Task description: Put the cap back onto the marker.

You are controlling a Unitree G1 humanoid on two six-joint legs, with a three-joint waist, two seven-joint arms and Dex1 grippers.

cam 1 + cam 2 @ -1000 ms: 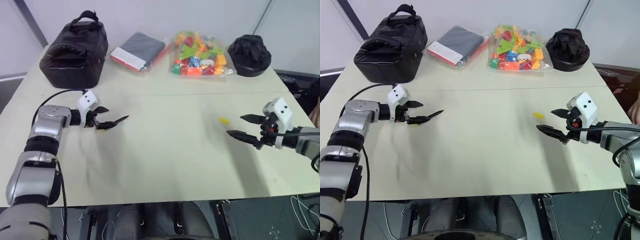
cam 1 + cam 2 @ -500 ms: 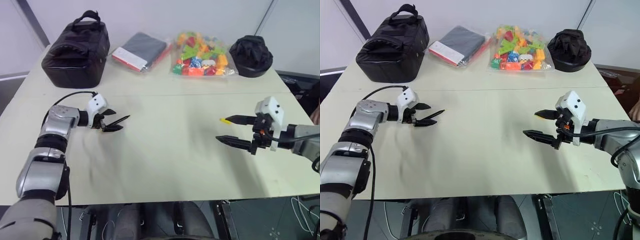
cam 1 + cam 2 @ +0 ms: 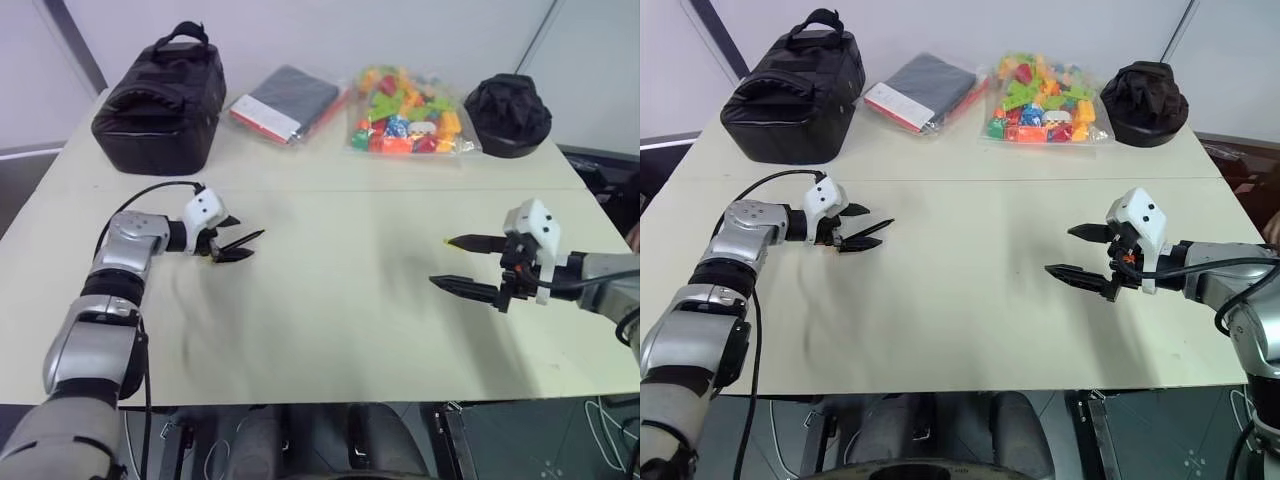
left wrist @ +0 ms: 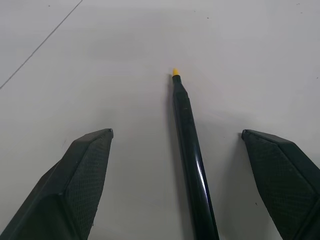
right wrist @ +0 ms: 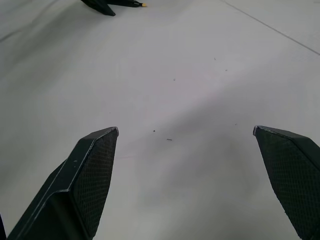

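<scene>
The marker (image 4: 189,150), a slim black stick with a small yellow tip, lies on the pale table between the fingers of my left gripper (image 3: 243,238). The fingers stand apart on either side of it and do not touch it. The marker (image 3: 250,237) points toward the table's middle. The cap (image 3: 453,241), a tiny yellow cylinder, lies on the table behind the tip of the far finger of my right gripper (image 3: 440,261), partly hidden by it. That gripper is wide open, with bare table between its fingers in the right wrist view.
Along the table's far edge stand a black bag (image 3: 160,100), a dark flat packet in plastic (image 3: 290,100), a bag of colourful toy blocks (image 3: 410,125) and a black cloth bundle (image 3: 510,112). A seam (image 3: 380,190) crosses the table.
My right gripper has moved left, so its far finger tip now partly hides the cap from view. My left gripper has edged right along the marker. The view itself has shifted slightly.
</scene>
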